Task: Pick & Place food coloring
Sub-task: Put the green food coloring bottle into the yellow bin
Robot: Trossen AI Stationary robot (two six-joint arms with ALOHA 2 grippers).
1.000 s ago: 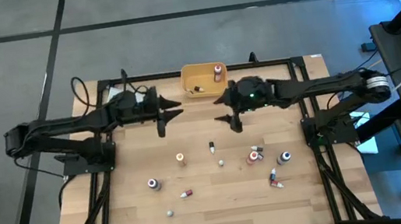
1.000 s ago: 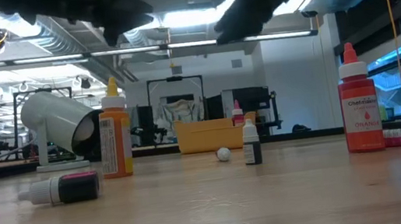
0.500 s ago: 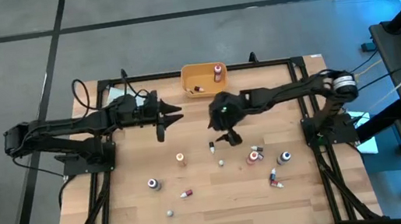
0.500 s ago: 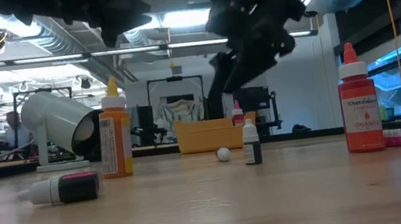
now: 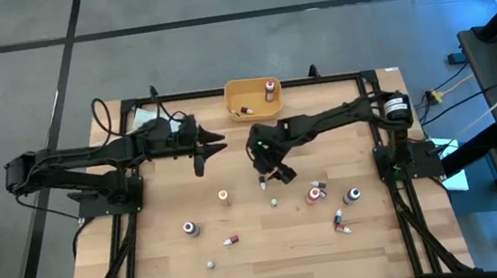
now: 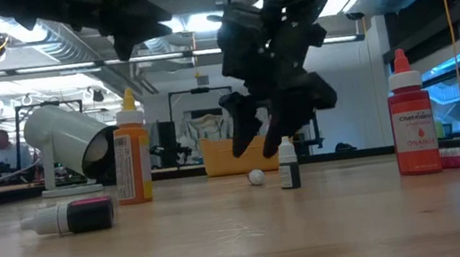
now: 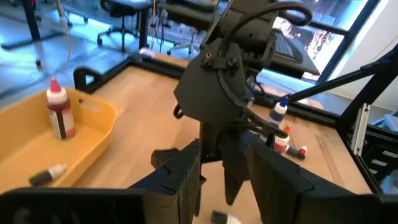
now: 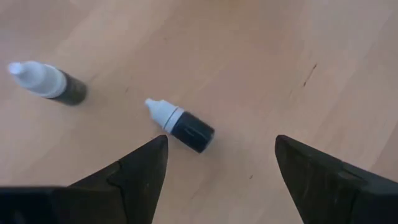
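Observation:
The food coloring bottles stand and lie scattered on the wooden table (image 5: pixel 169 267). A thumb-sized dark bottle with a white cap (image 5: pixel 262 184) (image 6: pixel 287 164) lies on its side near the table's middle. My right gripper (image 5: pixel 269 171) (image 6: pixel 261 140) is open and hangs just above and beside it. In the right wrist view this bottle (image 8: pixel 185 128) shows between and beyond the spread fingers, untouched. My left gripper (image 5: pixel 219 139) (image 7: pixel 221 180) is open and hovers left of the orange bin (image 5: pixel 252 97), holding nothing.
The orange bin (image 7: pixel 37 149) holds a red bottle (image 7: pixel 60 115) and a small lying vial (image 7: pixel 48 176). An orange bottle (image 5: pixel 224 197), a purple one (image 5: pixel 189 228) and red ones (image 5: pixel 315 193) dot the near half. A white cylindrical device stands on a base.
My right gripper has swung from beside the bin toward the table's left and near edge and come down, staying open, until it hangs over the small dark bottle. No bottle has moved.

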